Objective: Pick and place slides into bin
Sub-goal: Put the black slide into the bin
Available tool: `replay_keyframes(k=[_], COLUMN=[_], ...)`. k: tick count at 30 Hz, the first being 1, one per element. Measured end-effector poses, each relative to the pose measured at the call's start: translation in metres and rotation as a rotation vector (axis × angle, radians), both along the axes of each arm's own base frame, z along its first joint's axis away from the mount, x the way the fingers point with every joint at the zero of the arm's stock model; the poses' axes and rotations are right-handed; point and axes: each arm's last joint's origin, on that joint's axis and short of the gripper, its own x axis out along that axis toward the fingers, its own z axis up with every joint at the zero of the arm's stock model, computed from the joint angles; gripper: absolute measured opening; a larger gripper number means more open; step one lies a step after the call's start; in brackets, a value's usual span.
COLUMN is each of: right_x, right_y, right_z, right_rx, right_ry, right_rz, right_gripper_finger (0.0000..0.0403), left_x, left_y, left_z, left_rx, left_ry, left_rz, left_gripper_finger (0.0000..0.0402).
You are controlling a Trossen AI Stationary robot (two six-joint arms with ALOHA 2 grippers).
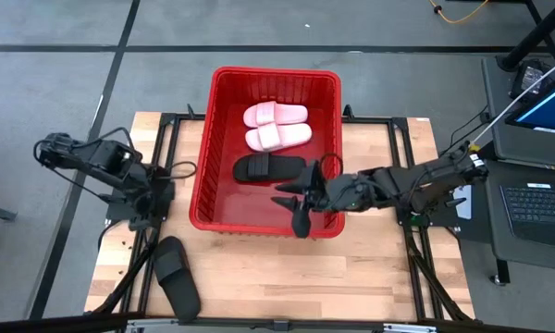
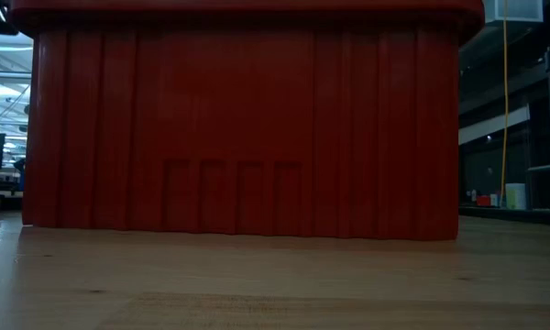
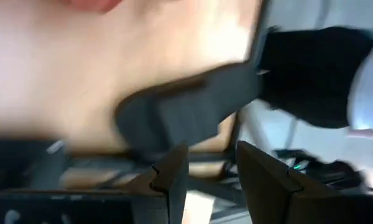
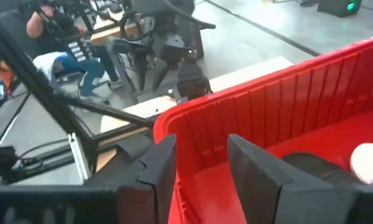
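3 of 4 slides in bin (image 1: 331, 139); last black slide (image 1: 178, 276) on bench (image 1: 370, 273). Left fingers (image 3: 211, 180), right fingers (image 4: 199, 171) open, empty.

bin (image 1: 275, 79): red, ribbed | slides: two pale pink (image 1: 276, 127), two black (image 1: 269, 168) | table (image 1: 287, 277): light wood

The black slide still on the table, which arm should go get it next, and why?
Probably the left gripper should drop toward the black slide. It hangs open and empty right beside it, while two pink slides and one black one already lie in the bin.
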Motion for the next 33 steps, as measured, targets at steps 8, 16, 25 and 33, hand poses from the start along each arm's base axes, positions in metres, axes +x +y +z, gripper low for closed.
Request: replay_keyframes(k=[8, 16, 25, 33], right_x=[-0.002, -0.002, -0.006, -0.010], right_y=[0.008, 0.010, 0.019, 0.030], right_z=[-0.001, -0.002, -0.002, -0.002], right_rx=[-0.038, -0.084, -0.090, -0.088], right_ry=[0.004, 0.019, 0.022, 0.018], right_rz=[0.034, 0.053, 0.084, 0.116], right_gripper_finger=[0.0145, 0.0145, 0.0145, 0.0145], left_x=[0.009, 0.006, 0.003, -0.008], left_y=[-0.012, -0.025, -0.047, -0.057], left_z=[-0.028, -0.063, -0.096, -0.123], left_rx=[-0.032, -0.117, -0.156, -0.142], left_ry=[-0.023, 0.080, 0.122, 0.200], left_rz=[0.103, 0.234, 0.274, 0.295], left_gripper_finger=[0.0127, 0.0127, 0.0127, 0.0127])
